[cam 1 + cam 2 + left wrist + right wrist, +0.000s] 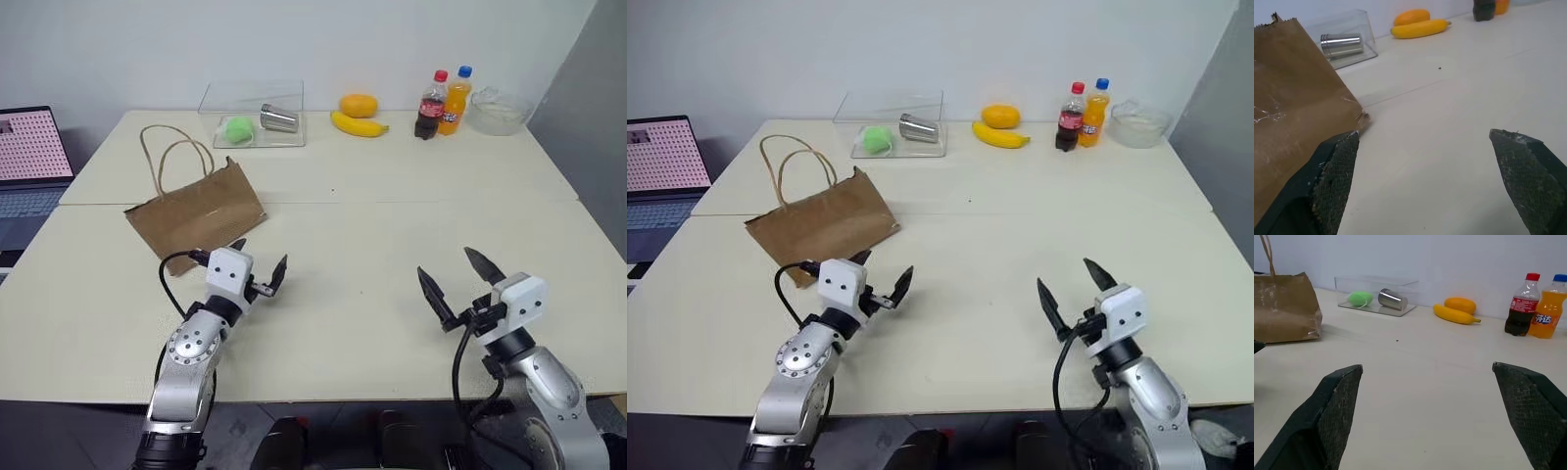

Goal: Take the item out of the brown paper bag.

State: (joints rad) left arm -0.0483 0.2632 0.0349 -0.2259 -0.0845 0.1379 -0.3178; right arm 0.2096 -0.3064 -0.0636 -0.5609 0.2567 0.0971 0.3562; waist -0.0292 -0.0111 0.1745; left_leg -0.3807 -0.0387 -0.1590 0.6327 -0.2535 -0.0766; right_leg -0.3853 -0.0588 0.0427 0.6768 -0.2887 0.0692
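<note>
Left eye view shows my left gripper [261,266] hovering low over the pale table [392,235], its two black fingers spread wide and empty, just in front of the brown paper bag [196,213]. The bag stands upright on the left part of the table, creased, with its tan loop handles [171,157] rising from its top. I cannot tell where the item is; nothing whitish with a blue label shows outside the bag, and the bag's inside is hidden from me. From the left wrist view, the bag's torn corner sits close beside one of my fingers [1334,181], near it but apart.

My right gripper [458,279] is held above the right front of the table, fingers likewise spread and grasping nothing, well apart from the bag.

Along the back edge stand other things: a clear plastic tray [253,116] holding a green ball-like object [238,128] and a shiny steel cup [279,118] lying on its side; beside the tray a mango [359,105] and a banana [359,124]; then a cola bottle [431,106] and an orange soda bottle [456,101] touching side by side; then a clear bowl [500,110]. A laptop [29,166] sits off the table's left edge. Between my left gripper and the bag, there is little space.
</note>
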